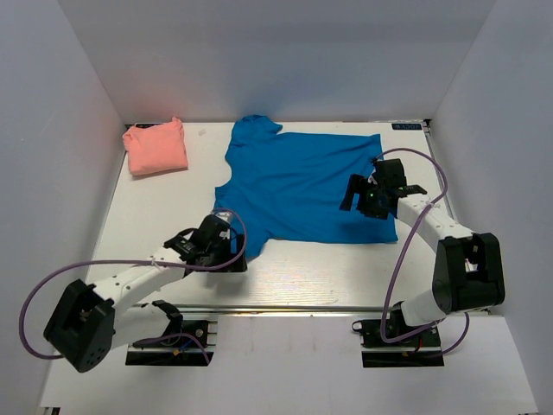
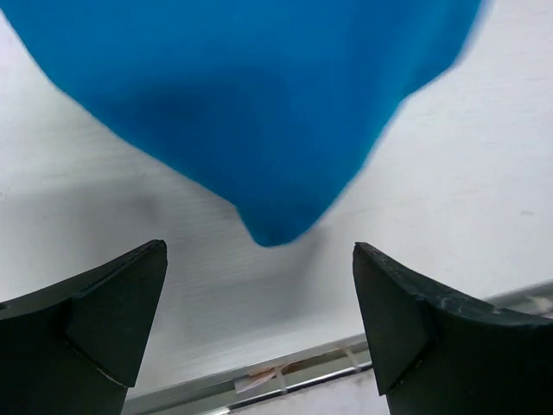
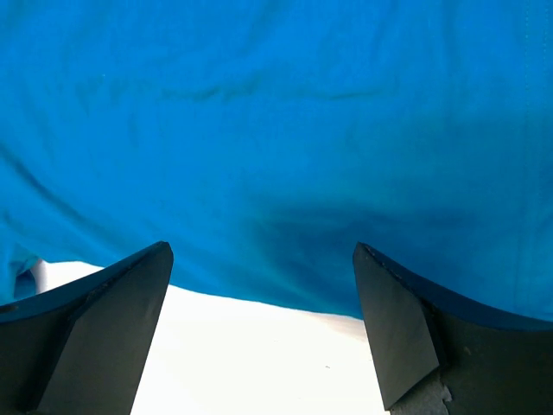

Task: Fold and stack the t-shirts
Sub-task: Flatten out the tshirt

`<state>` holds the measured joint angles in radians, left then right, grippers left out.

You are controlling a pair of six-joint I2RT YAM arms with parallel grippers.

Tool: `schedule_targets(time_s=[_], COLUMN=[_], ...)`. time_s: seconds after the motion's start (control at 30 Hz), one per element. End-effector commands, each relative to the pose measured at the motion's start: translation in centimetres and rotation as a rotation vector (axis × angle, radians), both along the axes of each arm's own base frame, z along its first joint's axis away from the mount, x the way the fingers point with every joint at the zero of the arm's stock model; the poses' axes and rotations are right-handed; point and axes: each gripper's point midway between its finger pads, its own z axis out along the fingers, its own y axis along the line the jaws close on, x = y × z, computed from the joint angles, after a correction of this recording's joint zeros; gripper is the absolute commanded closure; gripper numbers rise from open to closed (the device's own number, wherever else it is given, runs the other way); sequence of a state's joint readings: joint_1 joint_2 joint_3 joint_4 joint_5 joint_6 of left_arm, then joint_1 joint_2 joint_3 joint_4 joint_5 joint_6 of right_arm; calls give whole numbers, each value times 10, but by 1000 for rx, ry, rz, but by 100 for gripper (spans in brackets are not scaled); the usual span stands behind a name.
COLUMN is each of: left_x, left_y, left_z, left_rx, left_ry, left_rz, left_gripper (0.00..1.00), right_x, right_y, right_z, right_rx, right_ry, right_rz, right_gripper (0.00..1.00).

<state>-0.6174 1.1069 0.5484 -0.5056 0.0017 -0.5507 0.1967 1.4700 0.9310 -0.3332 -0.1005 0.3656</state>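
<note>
Blue t-shirt [image 1: 302, 186] spread flat, soft knit, faint creases, on matte white table [image 1: 302, 277]. Pink t-shirt [image 1: 156, 148] folded square. Left gripper [image 2: 259, 251] faces the pointed sleeve tip, right gripper [image 3: 262, 251] over the hem. Both jaws wide, empty.

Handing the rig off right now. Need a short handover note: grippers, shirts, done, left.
Left gripper: open, empty, at the near sleeve tip of the blue shirt.
Right gripper: open, empty, over the blue shirt near its right edge.
Blue shirt: spread flat mid-table, unfolded.
Pink shirt: folded bundle at the far left corner of the table.
Done: pink shirt folded.
Left: fold the blue shirt, then stack the two.
</note>
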Motion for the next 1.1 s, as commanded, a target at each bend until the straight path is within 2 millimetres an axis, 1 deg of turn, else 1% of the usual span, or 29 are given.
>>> schedule_targets(time_s=[0.0,0.03,0.07,0.13,0.17,0.2,0.23,0.27,0.33,0.37,0.4,0.47,0.5,0.57,0.6,0.67,0.73,0.8,0.83,0.87,0.9,0.93,0.97,1.0,1.03,1.07], left_x=[-4,-1,7,20,28,37,44,47,60,66,73,80,86,91,96,107,111,122,131,141,150,157,171,182,198,204], left_y=[11,13,11,6,12,12,18,19,12,8,0,-12,-18,-25,-33,-41,-42,-46,-45,-49,-46,-46,-50,-40,-42,-43], left_z=[-20,-21,-21,-16,-14,-8,-6,-7,2,8,16,27,38,49,59,70,72,74,77,86,81,81,96,99,101,101], left_rx=[103,118,117,127,162,166,193,201,181,173,159,129,112,96,73,58,69,68,77,72,120,147,149,201,219,243], left_ry=[51,48,20,-11,-36,-54,-83,-92,-129,-151,-162,-173,-189,-210,-233,-273,-274,-276,-298,-327,-333,-336,-369,-388,-391,-394], left_rz=[64,71,91,114,154,200,243,250,262,247,215,192,171,130,108,76,82,91,92,107,118,122,145,192,214,204], left_gripper=[3,5,9,13,16,21,24,32,42,48,74,100,100,100,100,100,100,100,100,100,100,100,100,100,100,100], right_x=[3,2,2,0,0,-2,-1,-2,-1,0,-2,-1,-2,-3,-3,-4,-3,-2,-4,-3,-3,-4,-5,-5,-7,-7], right_y=[1,0,0,-2,-2,-2,-2,-3,0,0,1,0,2,2,2,1,-1,-2,-1,-1,0,0,0,-1,-1,-2], right_z=[4,3,4,2,2,-1,1,-1,-2,-1,-3,-5,-6,-8,-8,-9,-10,-10,-12,-12,-13,-17,-20,-22,-26,-29], right_rx=[18,11,10,2,4,-1,2,1,9,10,11,10,10,10,11,10,2,-3,0,0,1,0,-2,-6,-7,-11], right_ry=[-33,-29,-31,-20,-21,-12,-19,-10,-8,-8,1,9,12,13,14,17,18,11,21,21,27,46,55,62,79,84], right_rz=[-8,-7,-8,-10,-10,-7,-8,-10,-2,0,5,4,6,8,7,5,1,5,4,6,13,11,15,11,12,11], right_gripper=[9,9,9,9,9,9,9,9,9,9,11,11,11,11,11,11,12,12,12,12,12,12,12,12,12,12])
